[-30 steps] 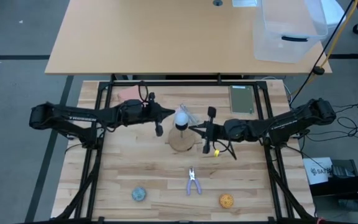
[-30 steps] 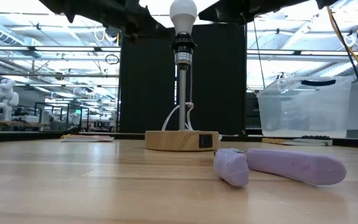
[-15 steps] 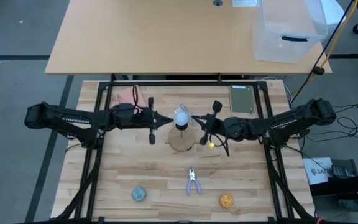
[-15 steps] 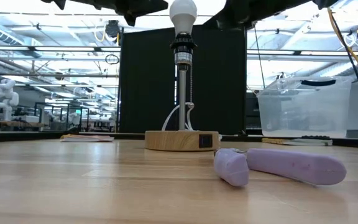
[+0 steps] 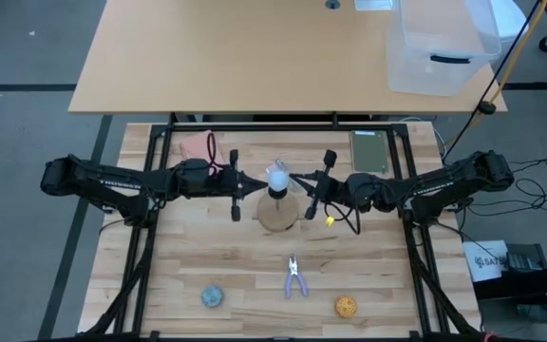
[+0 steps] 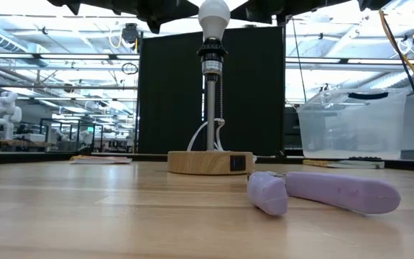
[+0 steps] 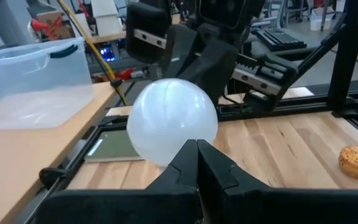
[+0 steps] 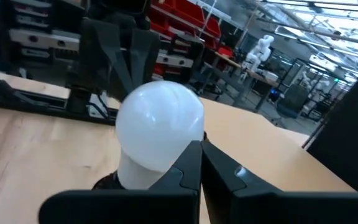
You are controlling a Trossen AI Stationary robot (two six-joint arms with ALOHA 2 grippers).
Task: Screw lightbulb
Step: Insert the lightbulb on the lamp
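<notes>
The white lightbulb [image 5: 276, 177] [image 6: 213, 14] sits upright in the black socket [image 6: 211, 57] on top of a metal post that rises from the round wooden stand [image 6: 210, 162] at the table's middle. My left gripper [image 5: 259, 182] [image 7: 196, 149] comes in level from the table's left, shut, with its tips at the bulb's left side. My right gripper [image 5: 295, 180] [image 8: 201, 149] comes in level from the right, also shut, with its tips at the bulb's right side. My left gripper's shut fingertips [image 7: 191, 163] lie level against the lower part of the bulb's round glass [image 7: 166, 118], from the table's left. I cannot tell whether they really touch it. My right gripper's shut fingertips [image 8: 191, 165] stand level at the opposite flank of the glass [image 8: 160, 124], from the table's right. Here too, touch cannot be told.
Purple pliers [image 5: 295, 277] [image 6: 322, 191] lie near of the stand. A blue-grey ball [image 5: 213, 296] and an orange ball [image 5: 347, 306] sit by the near edge. A pink pad [image 5: 196, 142] and a grey-green slab [image 5: 368, 152] lie at the far side. A clear bin [image 5: 440, 43] stands on the table behind.
My right gripper has swung its tips toward the far edge, from beside the bulb's socket up to the bulb's right flank. My left gripper has swung slightly toward the near edge and now points straight at the bulb. Both stayed shut. The bulb stays in its socket.
</notes>
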